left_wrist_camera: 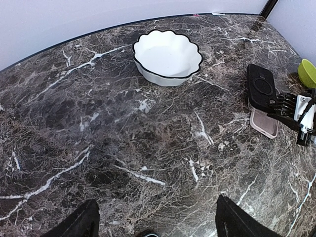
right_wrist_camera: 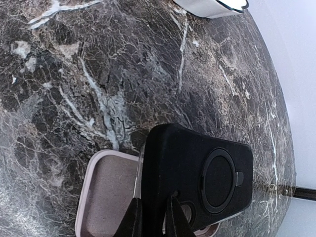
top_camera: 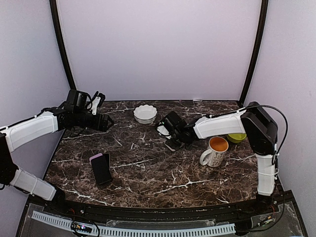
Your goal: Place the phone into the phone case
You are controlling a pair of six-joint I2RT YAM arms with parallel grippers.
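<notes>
The phone (top_camera: 101,169) is a dark slab lying flat at the front left of the marble table, with a pink edge showing at its far corner. A black phone case (right_wrist_camera: 197,180) with a round ring on its back lies partly across a pink case (right_wrist_camera: 106,195) whose hollow faces up. My right gripper (right_wrist_camera: 154,210) is shut on the near edge of the black case. In the top view this pair sits mid-table under the right gripper (top_camera: 174,140). From the left wrist view, the black case (left_wrist_camera: 261,87) and pink case (left_wrist_camera: 264,124) lie far right. My left gripper (left_wrist_camera: 158,224) hangs open over bare marble at the back left.
A white scalloped bowl (top_camera: 145,113) stands at the back centre. A white mug (top_camera: 216,150) with an orange inside and a green bowl (top_camera: 237,137) stand near the right arm. Walls close off the back and both sides.
</notes>
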